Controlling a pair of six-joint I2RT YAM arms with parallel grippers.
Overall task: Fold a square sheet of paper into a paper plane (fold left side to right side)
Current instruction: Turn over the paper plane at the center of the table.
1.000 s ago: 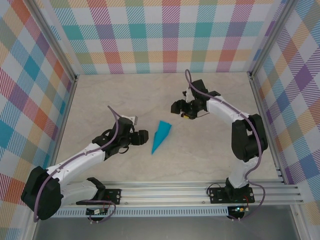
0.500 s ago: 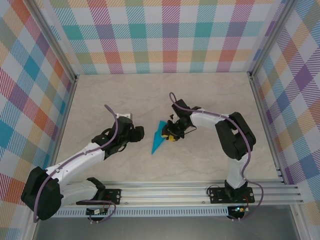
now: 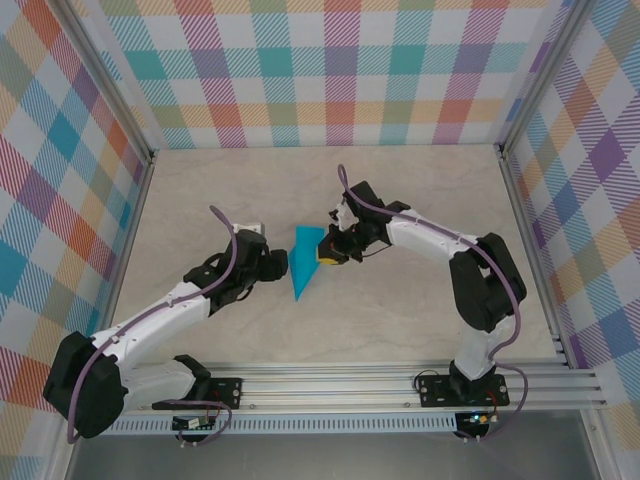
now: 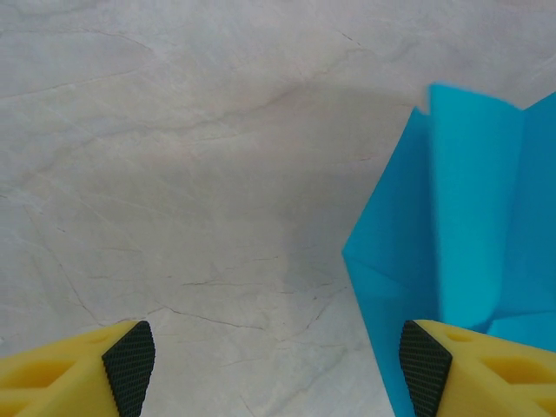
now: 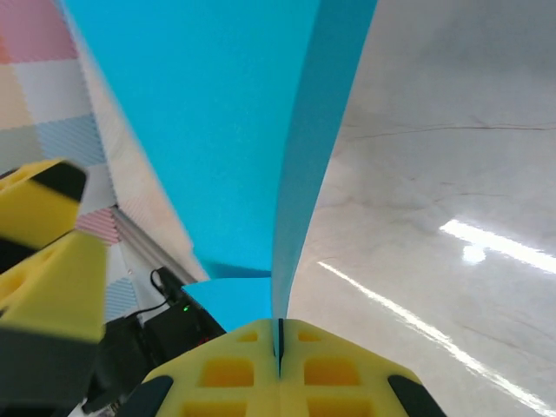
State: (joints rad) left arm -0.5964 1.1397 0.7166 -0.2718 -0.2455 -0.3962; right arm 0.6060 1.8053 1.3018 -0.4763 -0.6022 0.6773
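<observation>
The square sheet of paper stands folded into a narrow cyan-blue paper plane (image 3: 301, 268) in the middle of the table, its point toward the arm bases. My right gripper (image 3: 329, 252) is shut on the plane's wide far end. In the right wrist view the blue sheet (image 5: 226, 130) rises edge-on from the closed yellow fingertips (image 5: 243, 369) of that gripper (image 5: 280, 354). My left gripper (image 3: 277, 266) stands open just left of the plane. In the left wrist view the paper (image 4: 469, 243) lies against the right pad (image 4: 424, 369), and bare table lies between the jaws of this gripper (image 4: 278, 369).
Plaid walls (image 3: 330, 70) close in the marble-look table (image 3: 420, 180) at the back and both sides. An aluminium rail (image 3: 350, 385) carrying the arm bases runs along the near edge. The left gripper's yellow fingers (image 5: 48, 252) show at the left of the right wrist view.
My right gripper came in from the right onto the plane, shut on its wide end and drew it slightly left. The left gripper edged a little to the left.
</observation>
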